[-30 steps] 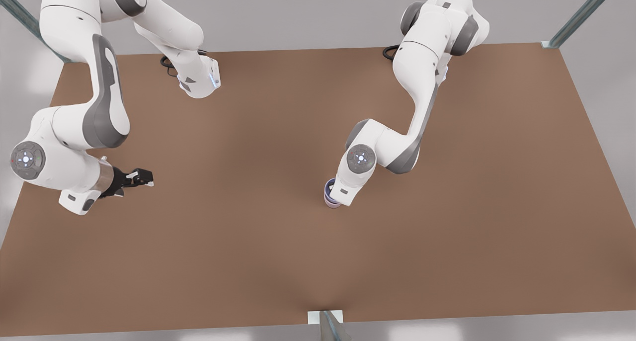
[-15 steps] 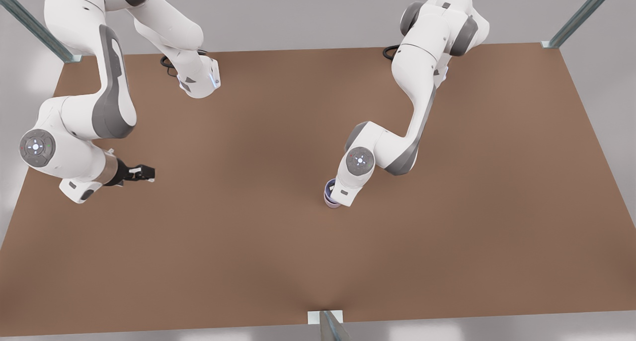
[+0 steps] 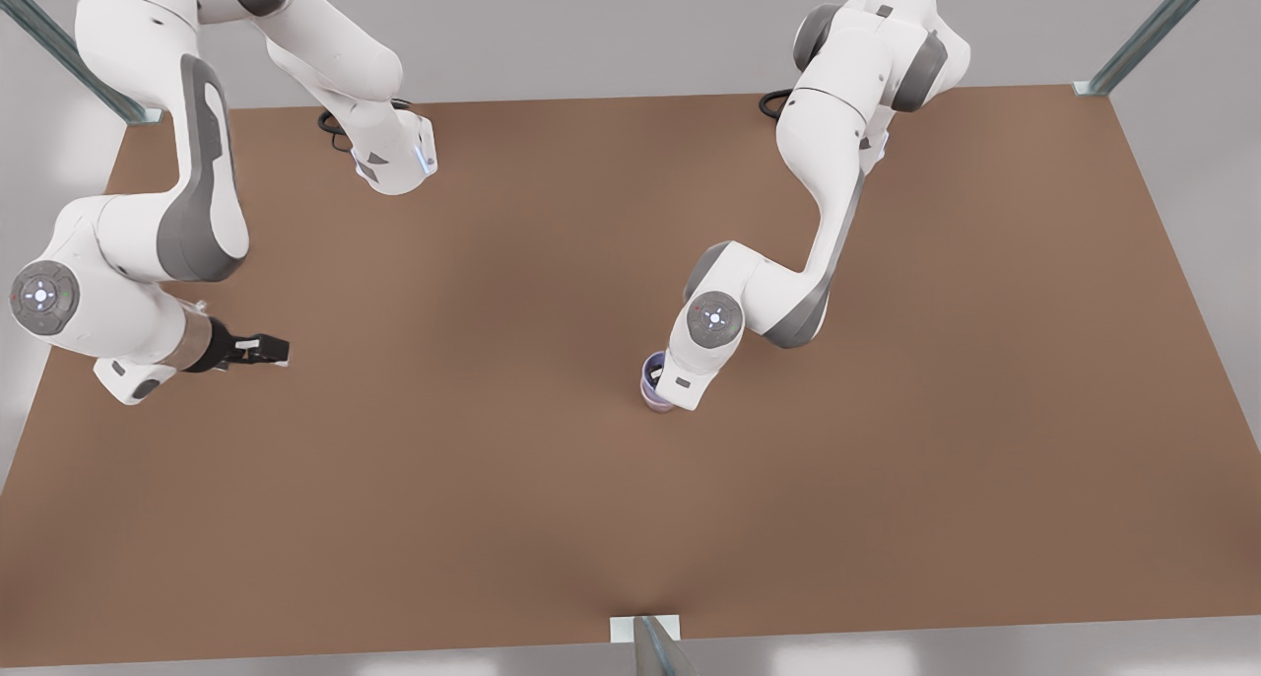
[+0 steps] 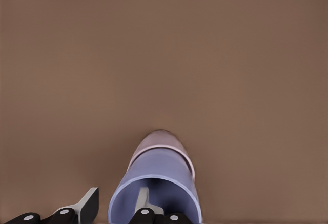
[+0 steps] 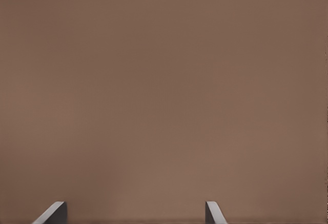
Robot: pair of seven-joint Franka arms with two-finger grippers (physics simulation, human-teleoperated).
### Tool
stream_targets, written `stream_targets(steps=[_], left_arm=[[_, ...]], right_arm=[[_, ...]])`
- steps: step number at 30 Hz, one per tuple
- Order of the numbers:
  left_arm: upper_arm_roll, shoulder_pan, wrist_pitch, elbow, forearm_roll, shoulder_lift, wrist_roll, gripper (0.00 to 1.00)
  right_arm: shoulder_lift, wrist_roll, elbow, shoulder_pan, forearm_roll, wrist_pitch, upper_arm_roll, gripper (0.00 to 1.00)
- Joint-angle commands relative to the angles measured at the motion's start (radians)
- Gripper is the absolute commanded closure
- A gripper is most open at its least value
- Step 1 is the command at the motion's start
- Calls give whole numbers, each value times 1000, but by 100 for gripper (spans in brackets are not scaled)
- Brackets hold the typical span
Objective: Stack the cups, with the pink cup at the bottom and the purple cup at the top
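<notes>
Left gripper (image 4: 115, 211) is seen in its wrist view at the purple cup (image 4: 156, 183), with one finger (image 4: 87, 206) outside the wall and the other inside the mouth, so the wall is taken between them; whether the wall is truly pinched or only straddled cannot be told. In the front view this gripper is hidden under the wrist of the arm at the front view's right, and only a part of the purple cup (image 3: 652, 378) is seen beside it, near the middle of the surface (image 3: 887, 459). The purple cup is already nested in the pink cup (image 4: 159, 141), whose rim and base are seen around and beyond it. The pink cup is at the bottom and the purple one at the top, so the order asked for is judged to be reached, and what is probably left is to let go and lift straight up, so that the stack is not pulled over. Right gripper (image 3: 258, 349) is held at the front view's left, well apart from the cups, and waits there; its fingers (image 5: 54, 214) are spread wide with nothing between them. The surface is plain brown and flat. Grey walls and metal posts (image 3: 1153, 31) at the corners are seen around it.
</notes>
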Motion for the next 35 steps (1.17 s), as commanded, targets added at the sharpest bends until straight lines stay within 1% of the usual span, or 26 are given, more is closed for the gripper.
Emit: stream_targets(steps=[1,5,11,14,17,22,23,24,25,26,27,28,30,31,32,33,35], left_arm=[[0,-1,0,1,1,-1,-10,48],[0,-1,0,1,1,-1,-10,48],[0,1,0,1,1,-4,-10,48],[0,3,-2,2,1,-8,-8,48],[0,4,-8,1,-1,-15,-10,48],[2,9,-28,4,-1,-50,-11,48],[12,10,-67,11,1,-69,-3,45],[14,79,-170,25,-1,-107,44,43],[14,148,-250,27,2,-158,199,37],[17,252,-340,42,14,-196,377,34],[63,300,-388,43,56,-227,503,0],[101,300,-388,43,96,-245,563,0],[126,306,-391,37,96,-262,676,0],[114,335,-385,-10,97,-308,730,0],[43,383,-342,-153,107,-399,742,0],[38,397,-308,-167,97,-417,736,0],[38,403,-328,-167,97,-423,736,0]], right_arm=[[3,-83,1,-15,2,-6,1,0],[18,-221,-1,-83,33,-7,1,0],[20,-225,-1,-84,33,-7,-1,0],[37,-314,1,-127,34,-7,-3,0],[35,-314,1,-124,34,-7,-1,0],[37,-314,2,-124,34,-7,-1,0],[37,-317,2,-127,34,-7,-1,0],[38,-351,2,-135,34,-7,-6,0],[50,-388,2,-162,34,-7,-7,0],[52,-400,4,-162,36,-7,-7,0],[52,-402,4,-162,36,-7,-7,0],[52,-405,4,-162,34,-7,-7,0],[77,-503,4,-224,65,-7,-9,0],[75,-505,4,-225,88,-9,-9,0],[74,-494,5,-219,88,-16,-7,0],[70,-489,8,-218,88,-16,-6,0],[70,-489,10,-215,88,-16,-1,0]])
